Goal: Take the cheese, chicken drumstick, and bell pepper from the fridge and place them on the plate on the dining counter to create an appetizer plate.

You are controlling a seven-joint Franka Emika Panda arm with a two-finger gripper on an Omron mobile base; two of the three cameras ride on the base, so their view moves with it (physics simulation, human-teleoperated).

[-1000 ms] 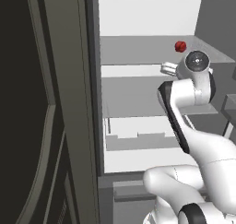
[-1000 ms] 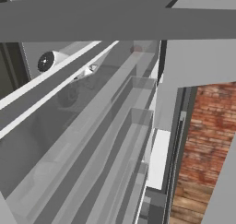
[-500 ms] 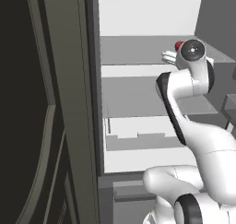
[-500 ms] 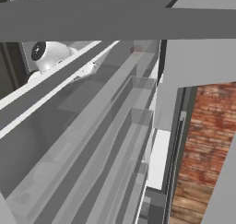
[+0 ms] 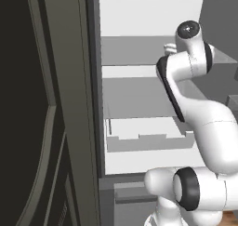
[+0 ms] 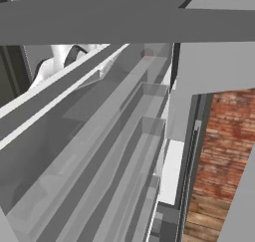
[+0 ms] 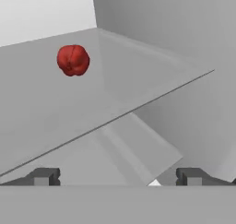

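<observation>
The bell pepper (image 7: 73, 60), a dark-red roundish lump, sits on a clear glass shelf (image 7: 55, 121) inside the fridge (image 5: 148, 16), ahead and to the upper left in the hand view. My gripper (image 7: 118, 178) is open, its two dark fingertips (image 7: 44, 177) wide apart with nothing between them, and it is still short of the pepper, near the shelf's front edge. In the left base view my raised arm (image 5: 186, 57) reaches into the upper shelf and covers the pepper. The cheese, chicken drumstick, plate and dining counter are out of view.
The fridge's grey right side wall (image 7: 184, 57) runs close by the shelf. Lower down are another shelf and a white drawer (image 5: 148, 136). The open door's racks (image 6: 124, 151) fill the right base view, with a brick wall (image 6: 224, 151) beyond. A dark panel (image 5: 28, 109) stands left.
My arm has risen and reached deeper into the upper shelf. Its wrist now covers the bell pepper in the left base view. The jaws have stayed open.
</observation>
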